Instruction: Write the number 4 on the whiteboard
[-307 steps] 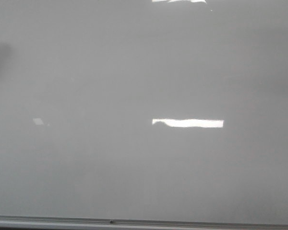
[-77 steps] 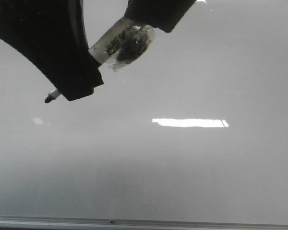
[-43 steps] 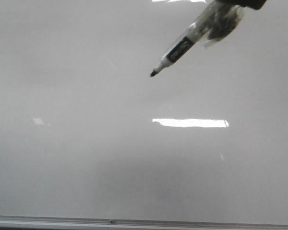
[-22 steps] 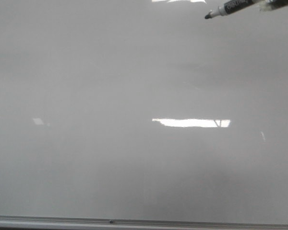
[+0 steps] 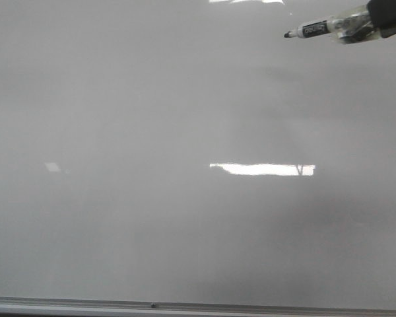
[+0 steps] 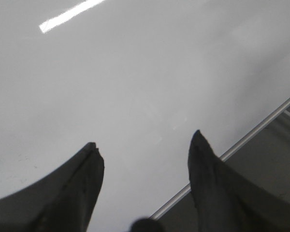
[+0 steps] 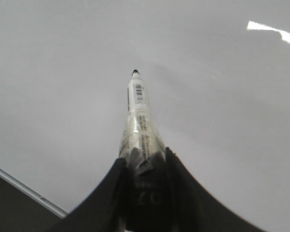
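Observation:
The whiteboard [image 5: 152, 119] is a glossy pale grey board that fills the front view, and no number 4 shows on it. My right gripper [image 7: 144, 155] is shut on a white marker [image 7: 137, 113] with a black tip. In the front view the marker [image 5: 317, 30] enters at the upper right, tip pointing left, with the right gripper [image 5: 391, 16] at the edge. I cannot tell whether the tip touches the board. My left gripper [image 6: 144, 140] is open and empty above the whiteboard [image 6: 135, 72], near its frame.
A silver-grey frame strip [image 5: 198, 306] runs along the board's lower edge. It shows in the left wrist view [image 6: 241, 142] and in the right wrist view [image 7: 26, 191]. Bright glare patches [image 5: 261, 169] lie on the board.
The marker has swung from the left of the board to the upper right over the last two seconds. In the last half second it came down slightly, and more of the gripper shows.

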